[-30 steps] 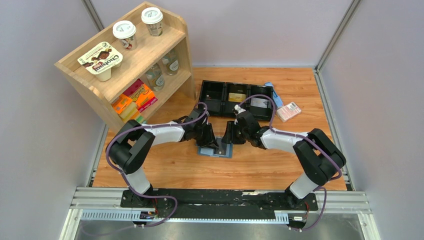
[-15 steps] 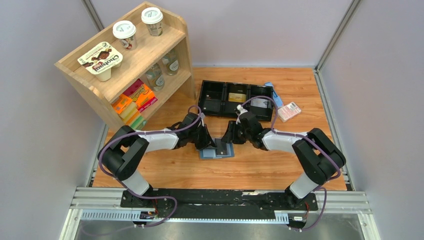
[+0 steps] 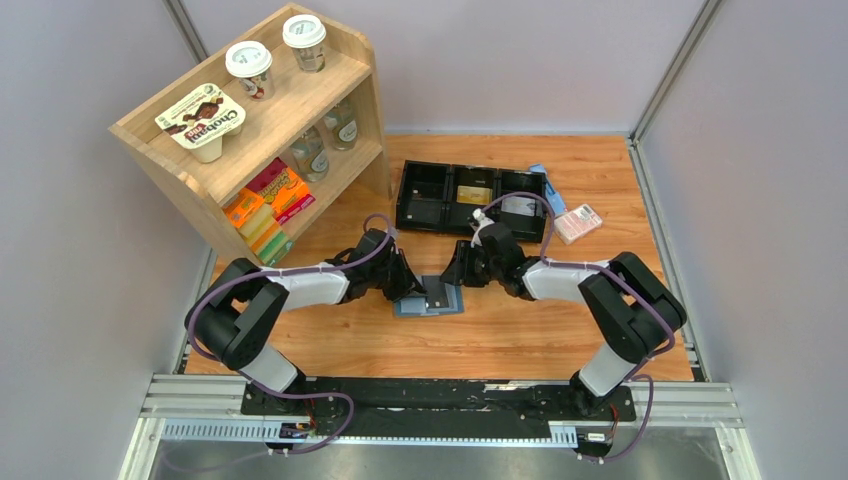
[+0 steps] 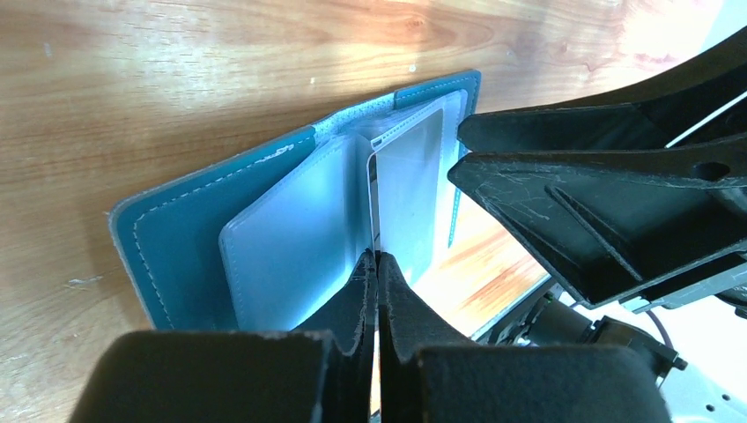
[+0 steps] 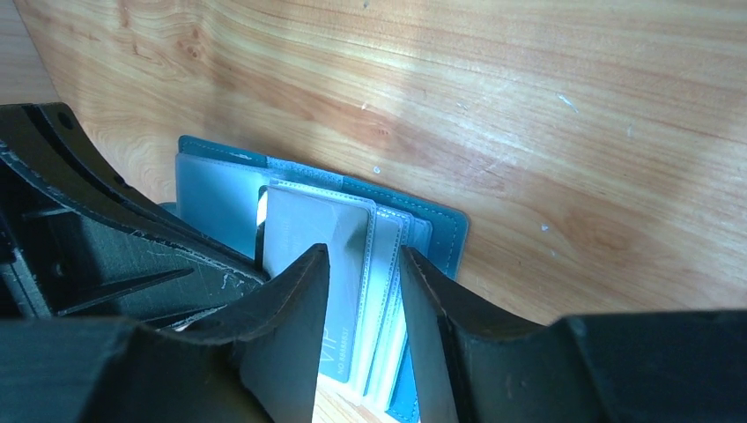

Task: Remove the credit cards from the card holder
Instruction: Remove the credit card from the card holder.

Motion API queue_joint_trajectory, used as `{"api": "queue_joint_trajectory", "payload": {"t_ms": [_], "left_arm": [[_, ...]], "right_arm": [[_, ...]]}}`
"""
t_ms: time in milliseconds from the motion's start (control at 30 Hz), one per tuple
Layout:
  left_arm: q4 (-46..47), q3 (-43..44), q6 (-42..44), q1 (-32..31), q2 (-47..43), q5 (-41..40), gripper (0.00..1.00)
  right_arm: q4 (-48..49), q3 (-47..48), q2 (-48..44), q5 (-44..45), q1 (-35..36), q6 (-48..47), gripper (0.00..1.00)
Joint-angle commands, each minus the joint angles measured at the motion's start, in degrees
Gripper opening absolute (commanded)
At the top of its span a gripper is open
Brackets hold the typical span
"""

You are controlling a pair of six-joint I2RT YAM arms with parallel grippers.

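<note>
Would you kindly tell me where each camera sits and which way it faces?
Top external: above, behind the bases, looking down at the table; both arms show.
Left wrist: on the left gripper, facing the right gripper; own fingers shut on a credit card.
Right wrist: faces the opposite way; own fingers open.
Both wrist views share the card holder.

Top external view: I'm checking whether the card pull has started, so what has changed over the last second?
The left arm swung its elbow out to its left. The left gripper, shut on what looks like the black card, drew back slightly, and the card shifted a little left with it. The card holder and the right gripper, over it with fingers apart, barely moved.
</note>
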Motion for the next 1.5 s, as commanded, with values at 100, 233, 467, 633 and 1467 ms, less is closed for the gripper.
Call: {"api": "queue_joint_trajectory", "payload": {"t_ms": [100, 233, 467, 633, 1467], "left_arm": [[-1.19, -0.37, -0.04, 0.85, -0.16, -0.23, 0.00], [-0.93, 0.08, 0.59, 0.85, 0.90, 0.56, 0.00], [-0.66, 0.25, 2.08, 0.85, 0.55, 0.30, 0.00], [-0.58, 0.25, 2.69, 0.93, 0.81, 0.21, 0.00], [6.79, -5.19, 3.05, 2.52, -0.77, 1.27, 0.15]], "right_arm": [[-4.38, 0.79, 0.93, 0.13, -0.26, -2.43, 0.42], [-6.41, 2.98, -2.67, 0.13, -0.26, -2.52, 0.43], [-7.56, 5.98, -5.14, -2.15, -0.26, -2.79, 0.44], [-4.31, 5.54, -4.00, -6.98, -0.17, -0.77, 0.28], [4.57, -5.45, 2.33, -5.84, -1.58, 3.45, 0.02]]}}
